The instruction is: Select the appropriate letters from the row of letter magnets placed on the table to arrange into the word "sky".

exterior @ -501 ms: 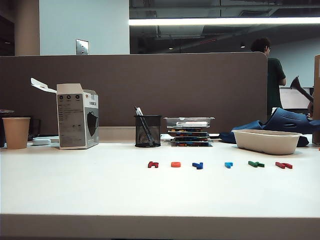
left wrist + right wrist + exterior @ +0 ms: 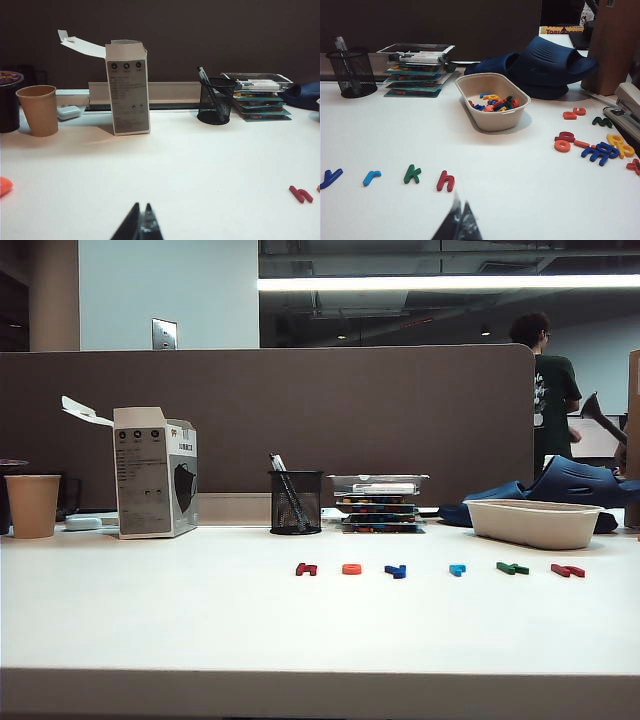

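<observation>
The row of letter magnets lies on the white table (image 2: pixel 200 620): a dark red one (image 2: pixel 306 569), an orange rounded one (image 2: pixel 351 568), a dark blue y (image 2: pixel 396 570), a light blue one (image 2: pixel 457 569), a green one (image 2: pixel 512 567) and a red one (image 2: pixel 567 570). The right wrist view shows the y (image 2: pixel 330 177), the light blue r (image 2: pixel 371 176), the green k (image 2: pixel 412 174) and the red h (image 2: pixel 445 181). My right gripper (image 2: pixel 461 210) is shut and empty, just short of the red h. My left gripper (image 2: pixel 142 206) is shut and empty, well aside of the dark red letter (image 2: pixel 300 194). Neither gripper shows in the exterior view.
A beige bowl (image 2: pixel 495 120) of letters stands behind the row's right end, with loose letters (image 2: pixel 597 150) and blue slippers (image 2: pixel 540 62) beyond. A mesh pen cup (image 2: pixel 295 502), stacked trays (image 2: pixel 380 505), an open box (image 2: pixel 155 472) and a paper cup (image 2: pixel 32 505) line the back.
Nothing on the table has moved. Only the person behind the partition has shifted a little to the right.
</observation>
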{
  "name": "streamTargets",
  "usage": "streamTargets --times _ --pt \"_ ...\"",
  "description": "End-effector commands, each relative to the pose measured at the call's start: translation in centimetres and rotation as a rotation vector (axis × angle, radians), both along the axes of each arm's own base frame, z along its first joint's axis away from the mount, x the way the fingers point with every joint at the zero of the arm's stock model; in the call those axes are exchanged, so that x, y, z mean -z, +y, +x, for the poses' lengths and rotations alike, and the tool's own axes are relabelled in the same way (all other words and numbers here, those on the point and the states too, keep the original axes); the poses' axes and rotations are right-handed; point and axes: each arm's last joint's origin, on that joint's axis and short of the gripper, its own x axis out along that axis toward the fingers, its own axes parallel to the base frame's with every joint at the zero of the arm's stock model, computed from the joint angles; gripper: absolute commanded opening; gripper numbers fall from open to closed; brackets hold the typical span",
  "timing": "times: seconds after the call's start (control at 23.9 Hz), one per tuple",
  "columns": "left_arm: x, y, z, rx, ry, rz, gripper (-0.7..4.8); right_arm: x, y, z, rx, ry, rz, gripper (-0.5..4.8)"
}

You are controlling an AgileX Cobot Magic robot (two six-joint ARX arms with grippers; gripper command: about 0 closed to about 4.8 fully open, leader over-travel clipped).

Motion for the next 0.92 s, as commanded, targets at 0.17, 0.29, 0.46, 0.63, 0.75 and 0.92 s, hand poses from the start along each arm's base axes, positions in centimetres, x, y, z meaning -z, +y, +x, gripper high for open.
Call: streamTargets --times 0.17,0.29,0.46,0.63,0.75,0.92 --pt "-6.5 -0.1 -2.3 0.119 -0.068 -0.035 -0.05 0.0 0.0 0.0 -0.001 -0.020 -0.003 -0.08" --pt "-11.5 -0.1 -4.8 0.218 -0.026 0.007 -0.05 0.0 0.0 0.0 -0.001 -0.020 -0.003 -0.08" --pt "-15.4 -0.3 -6.1 0.320 0.041 0.003 -0.05 0.0 0.0 0.0 0.000 -0.020 -0.003 -0.08" --pt "-19.2 -0.4 -6.5 0.377 0.144 -0.061 -0.05 0.0 0.0 0.0 0.000 -0.020 -0.003 -0.08" --pt "-21.9 -0.5 -6.4 0.412 0.241 -0.155 -0.05 0.0 0.0 0.0 0.000 -0.020 -0.003 -0.08" --pt "-25.1 -0.7 -5.3 0.424 0.434 -0.282 -0.05 0.0 0.0 0.0 0.002 -0.019 -0.003 -0.08"
